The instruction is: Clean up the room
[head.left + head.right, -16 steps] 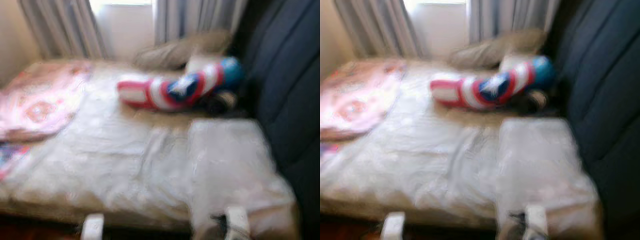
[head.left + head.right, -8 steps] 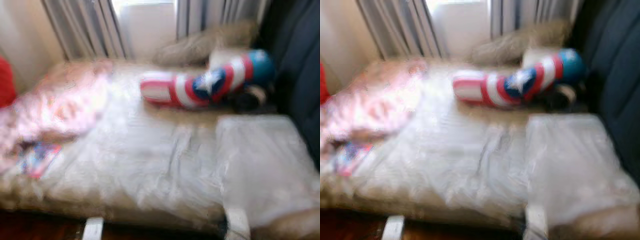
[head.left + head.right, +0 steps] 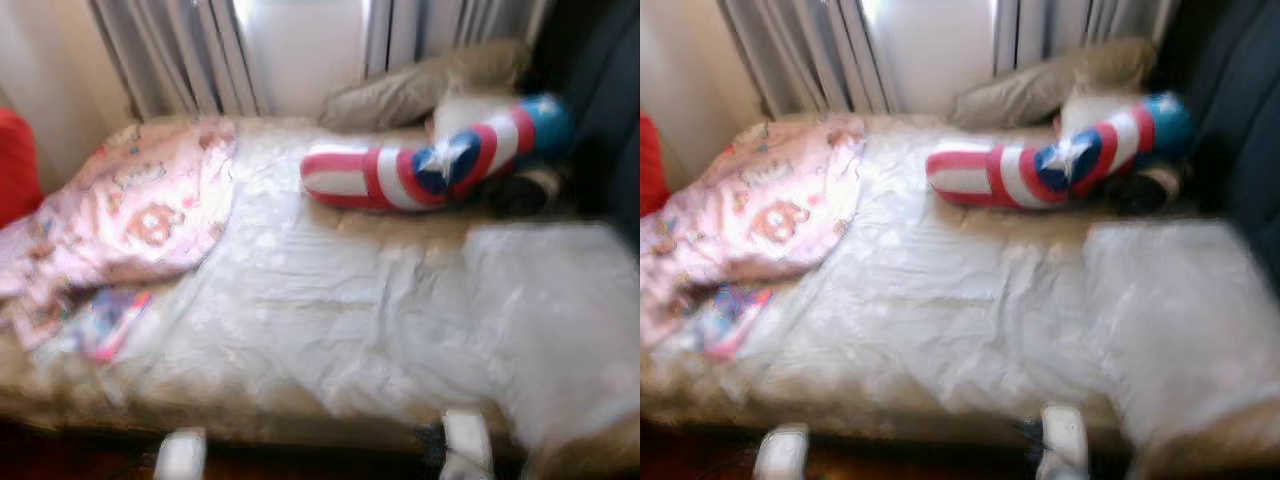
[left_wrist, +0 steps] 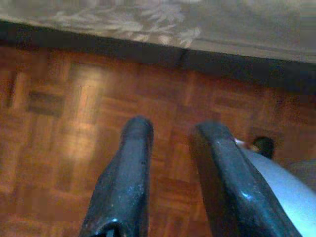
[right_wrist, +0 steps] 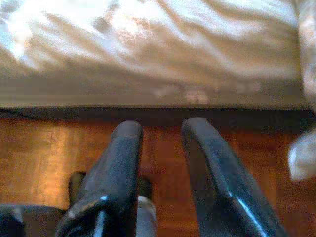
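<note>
Crumpled pink patterned blanket (image 3: pixel 120 215) on bed: soft, light, best pinched at an edge; both grippers' fingers narrowly parted, empty.

Bedroom: bed (image 3: pixel 330 330), curtains (image 3: pixel 190 50)

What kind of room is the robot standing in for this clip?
Most likely a bedroom, perhaps a child's. A bed with a rumpled pale sheet lies ahead, with a pink patterned blanket and a red, white and blue star cushion on it, and grey curtains behind. The floor is wood parquet.
</note>
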{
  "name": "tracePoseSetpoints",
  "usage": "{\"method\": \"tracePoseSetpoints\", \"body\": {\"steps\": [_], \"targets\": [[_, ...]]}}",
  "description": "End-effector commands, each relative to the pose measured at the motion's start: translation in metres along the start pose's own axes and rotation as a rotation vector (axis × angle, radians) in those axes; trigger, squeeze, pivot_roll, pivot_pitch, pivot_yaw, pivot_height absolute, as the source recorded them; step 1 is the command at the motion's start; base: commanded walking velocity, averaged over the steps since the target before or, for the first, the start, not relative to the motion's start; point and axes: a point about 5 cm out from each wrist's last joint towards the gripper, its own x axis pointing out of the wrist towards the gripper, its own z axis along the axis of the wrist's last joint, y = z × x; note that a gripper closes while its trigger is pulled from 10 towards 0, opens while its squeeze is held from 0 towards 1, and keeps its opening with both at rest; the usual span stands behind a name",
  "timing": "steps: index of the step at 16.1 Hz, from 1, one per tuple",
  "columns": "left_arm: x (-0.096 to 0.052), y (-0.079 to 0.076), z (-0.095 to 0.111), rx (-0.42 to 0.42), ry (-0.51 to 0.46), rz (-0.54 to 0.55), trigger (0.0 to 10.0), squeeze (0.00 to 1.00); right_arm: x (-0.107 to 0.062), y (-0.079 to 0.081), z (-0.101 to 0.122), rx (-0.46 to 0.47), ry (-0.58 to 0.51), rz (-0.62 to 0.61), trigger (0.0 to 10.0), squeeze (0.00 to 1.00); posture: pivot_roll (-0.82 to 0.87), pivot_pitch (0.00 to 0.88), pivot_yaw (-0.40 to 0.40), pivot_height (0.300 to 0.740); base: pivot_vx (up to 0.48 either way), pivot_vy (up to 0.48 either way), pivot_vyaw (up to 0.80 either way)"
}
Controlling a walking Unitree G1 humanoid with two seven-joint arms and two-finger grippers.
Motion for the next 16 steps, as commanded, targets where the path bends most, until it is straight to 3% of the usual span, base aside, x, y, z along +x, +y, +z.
{"method": "tracePoseSetpoints", "body": {"steps": [1,6,9,12,16], "targets": [[-0.001,0.007,-0.001,0.020,0.013,0.026,10.0,0.00,0.001,0.007,0.005,-0.001,-0.010,0.022,10.0,0.00,-0.01,0.000,0.024,0.740,0.000,0.480,0.00],[0.000,0.004,-0.001,0.015,0.014,0.027,10.0,0.00,0.002,0.008,0.006,-0.012,-0.013,0.030,10.0,0.00,0.00,0.000,0.022,0.740,0.000,0.480,0.00],[-0.003,0.016,-0.001,0.007,0.011,0.042,10.0,0.00,0.002,0.009,0.008,-0.039,-0.015,0.038,10.0,0.00,-0.01,0.000,0.024,0.740,0.000,0.480,0.00],[-0.004,0.027,0.001,0.003,0.007,0.054,10.0,0.00,0.002,0.010,0.009,-0.068,-0.014,0.037,10.0,0.00,-0.01,0.000,0.025,0.740,0.000,0.480,0.80],[-0.001,0.013,0.004,0.005,0.002,0.037,10.0,0.00,0.002,0.010,0.007,-0.049,-0.014,0.035,10.0,0.00,-0.01,0.000,0.025,0.740,0.000,0.480,0.00]]}}
